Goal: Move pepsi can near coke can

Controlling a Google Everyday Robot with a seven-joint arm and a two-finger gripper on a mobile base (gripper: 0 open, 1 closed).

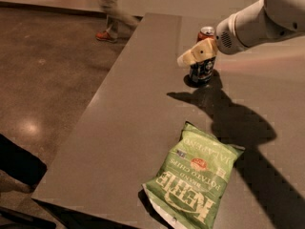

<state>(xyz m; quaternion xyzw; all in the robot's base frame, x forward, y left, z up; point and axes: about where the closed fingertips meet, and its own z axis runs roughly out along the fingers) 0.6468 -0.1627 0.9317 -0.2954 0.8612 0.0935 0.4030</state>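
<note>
Right now your gripper sits at the far end of the grey table, reaching in from the right on the end of the white arm. Its tan fingers are open around the upper part of the pepsi can: you see one finger lying across the near side of the can just below the rim, while the other is hidden behind it. The pepsi can stands upright, its base on the table top, and a dark shadow pools around its foot.

You find the coke can just behind the pepsi can, farther from the camera. It is upright too, and only its silver top and a band of orange-red show above the gripper. The two cans are close together; you cannot tell whether they touch, since the gripper covers the space between them.

Nearer to you, well apart from both cans, a green bag of potato chips lies flat near the front edge of the table. The long shadow of the arm runs across the table between the cans and the bag.

Off the table, at the top left, a person's legs and a red shoe show on the polished brown floor.
</note>
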